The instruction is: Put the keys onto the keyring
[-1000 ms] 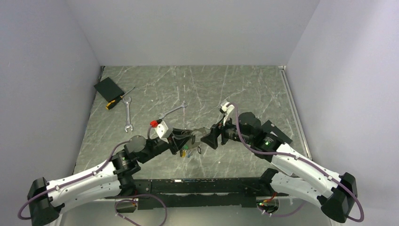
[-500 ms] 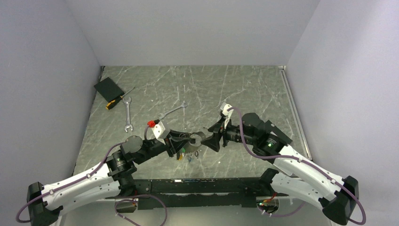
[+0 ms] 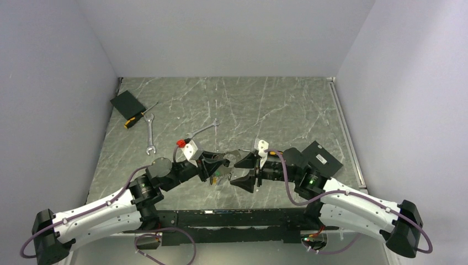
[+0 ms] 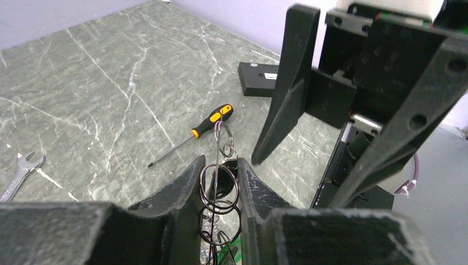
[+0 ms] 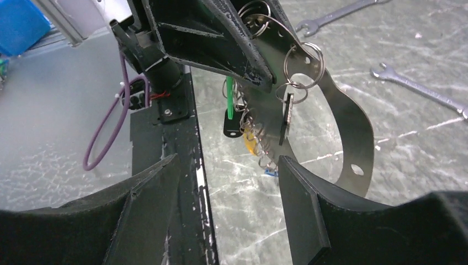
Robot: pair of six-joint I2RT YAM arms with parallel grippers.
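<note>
You've got: keyring [image 5: 345, 107] bright polished metal | keys [image 5: 249, 142] glossy coloured plastic heads | table [image 4: 83, 72] smooth veined stone-look | right gripper [image 5: 226, 160] fingers [image 5: 309, 210] matt black plastic

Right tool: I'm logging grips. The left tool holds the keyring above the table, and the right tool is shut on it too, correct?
No. The right tool is open, jaws apart, clamping nothing; the right wrist view shows it. The left tool does hold the keyring above the table.

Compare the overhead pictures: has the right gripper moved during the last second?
Yes. Judged against the wrench lying mid-table, the right gripper has shifted toward the near edge of the table.
</note>
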